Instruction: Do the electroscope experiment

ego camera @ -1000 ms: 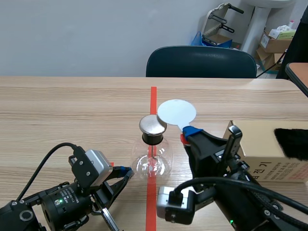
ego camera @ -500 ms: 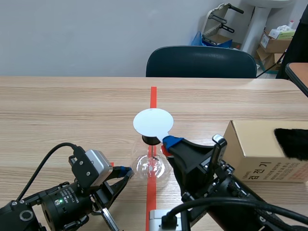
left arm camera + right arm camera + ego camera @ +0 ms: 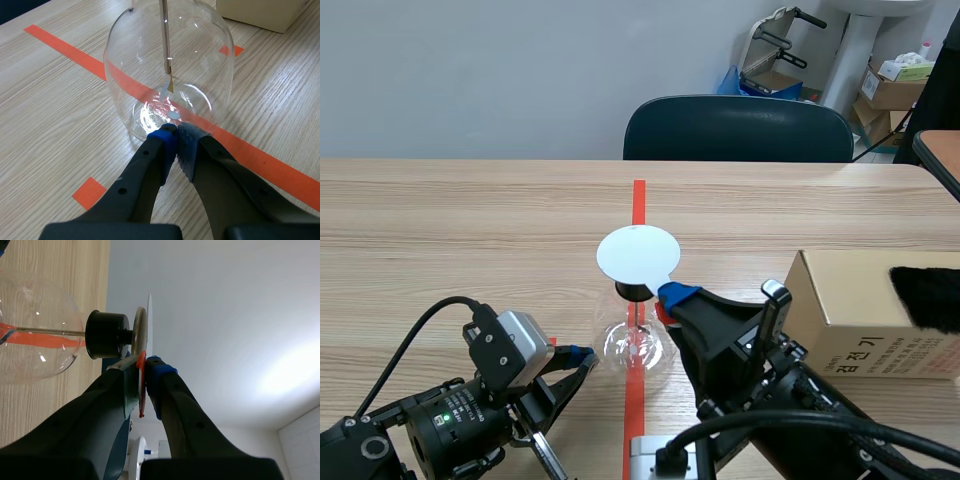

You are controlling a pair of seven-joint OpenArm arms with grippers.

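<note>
Right claw (image 3: 145,365), clamped on the red handle (image 3: 141,371) of a white disc (image 3: 637,253), has swung the disc from off to the side of the flask (image 3: 638,342) to right over its metal cap (image 3: 140,332), and now holds there. By my judgement the charge test is under way, though I cannot tell whether disc and cap touch. Left claw (image 3: 175,144) is closed on nothing, tips against the flask's foot. The flask stands on the red tape mid-table, nearer the front edge. It is clear round glass with a black stopper (image 3: 102,335) and a thin rod (image 3: 164,35) ending in a small gold leaf (image 3: 170,86), with no wide spread visible.
</note>
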